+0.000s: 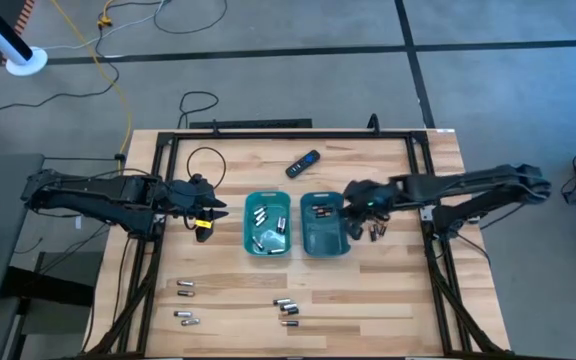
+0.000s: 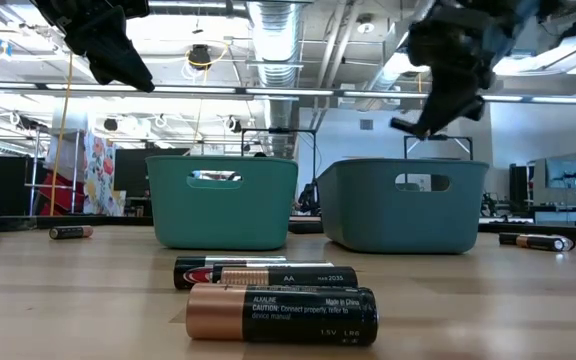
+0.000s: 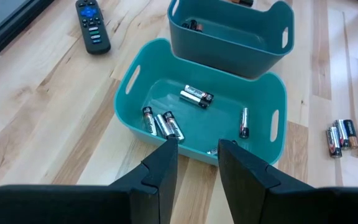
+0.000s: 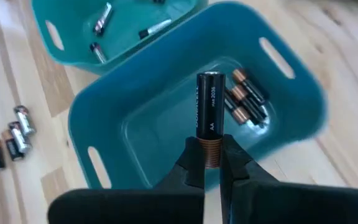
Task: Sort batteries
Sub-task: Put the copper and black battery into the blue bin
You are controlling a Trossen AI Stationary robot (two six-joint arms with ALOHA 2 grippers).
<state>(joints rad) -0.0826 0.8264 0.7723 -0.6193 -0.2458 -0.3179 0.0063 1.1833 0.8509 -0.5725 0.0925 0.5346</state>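
Two teal trays stand side by side mid-table. The left tray (image 1: 267,223) (image 3: 197,118) holds several silvery batteries. The right tray (image 1: 324,225) (image 4: 185,118) holds a few dark batteries with coppery ends (image 4: 246,99). My left gripper (image 1: 213,212) (image 3: 197,155) hovers open and empty just left of the left tray. My right gripper (image 1: 356,200) (image 4: 211,155) is above the right tray, shut on a dark battery (image 4: 207,106). Loose batteries lie on the table near its near edge (image 1: 286,306) (image 1: 186,288) and right of the right tray (image 1: 374,232). My right gripper pinches the dark battery by its coppery end (image 4: 211,143) between the two fingers. The battery runs on past the fingertips in line with them. It is lifted clear, over the inside of the right tray.
A black remote (image 1: 303,163) lies beyond the trays toward the far edge. A black cable loop (image 1: 206,160) lies far left. Three batteries lie close to the low camera (image 2: 280,312). Bare wood shows between the trays and the near edge.
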